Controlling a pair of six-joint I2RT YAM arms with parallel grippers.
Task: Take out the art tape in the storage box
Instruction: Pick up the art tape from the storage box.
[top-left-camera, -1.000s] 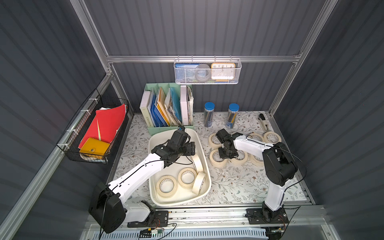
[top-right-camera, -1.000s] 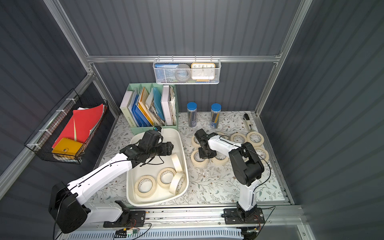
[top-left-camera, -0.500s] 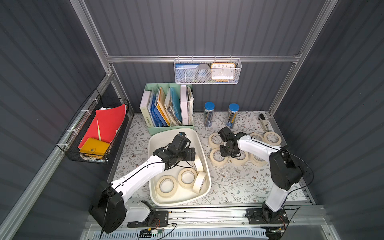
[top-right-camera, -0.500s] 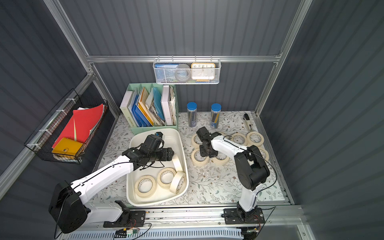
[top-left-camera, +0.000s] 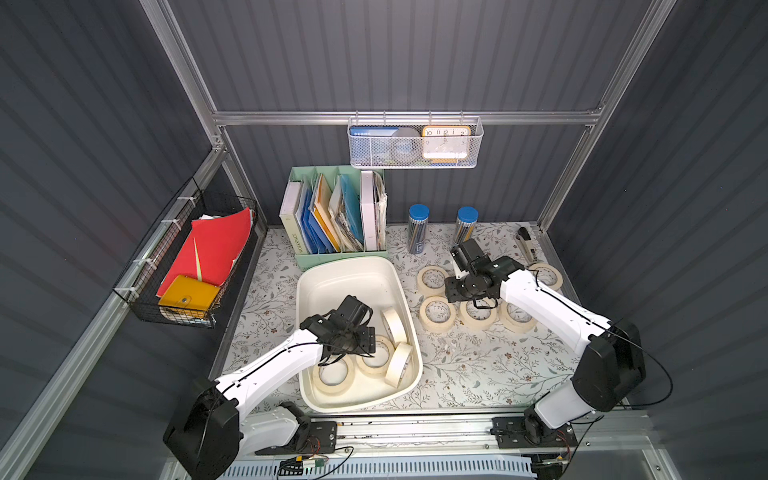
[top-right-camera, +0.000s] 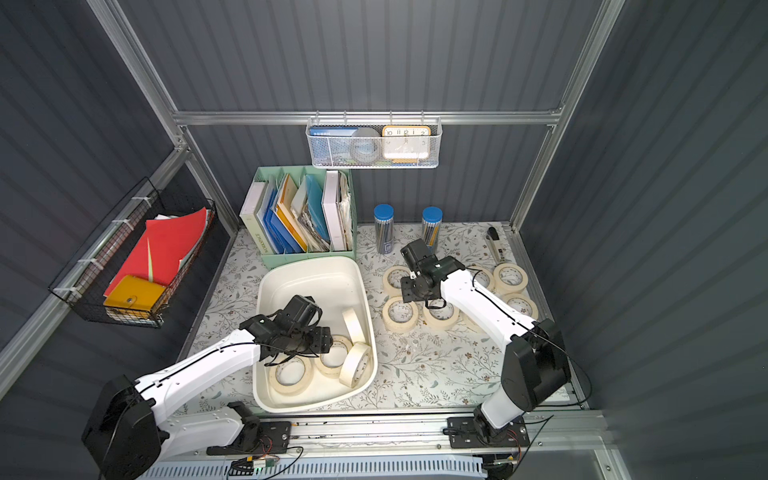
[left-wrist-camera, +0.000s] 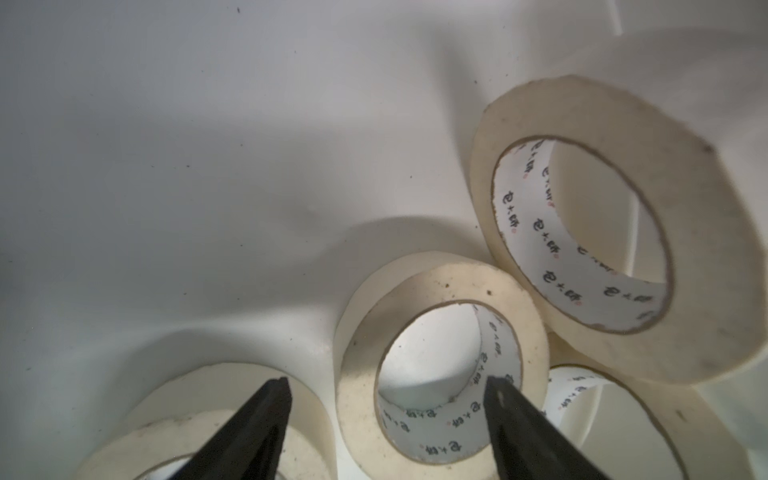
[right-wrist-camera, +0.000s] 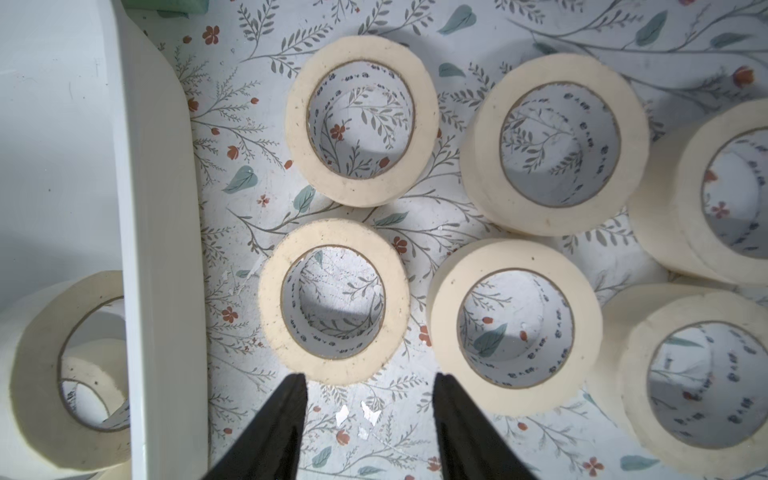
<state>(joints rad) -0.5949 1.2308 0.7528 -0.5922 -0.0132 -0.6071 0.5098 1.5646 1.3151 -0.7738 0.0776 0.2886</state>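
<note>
Floral tabletop (top-left-camera: 478, 365) carries the storage box (top-left-camera: 353, 262), with four rolls of art tape (top-left-camera: 392, 325) inside and other rolls (top-left-camera: 424, 313) lying flat just beside it. Your left end effector (left-wrist-camera: 386, 382) hangs spread and empty over the boxed rolls. Your right end effector (right-wrist-camera: 368, 378) stands parted, holding nothing, above the outside rolls.

The left gripper (left-wrist-camera: 386, 382) has moved from the far end of the storage box (top-left-camera: 345, 282) to the art tape (top-left-camera: 400, 365) near its front. The right gripper (right-wrist-camera: 370, 376) has opened.

Left hand (left-wrist-camera: 386, 380) and right hand (right-wrist-camera: 370, 376), jaws apart, both downward.
</note>
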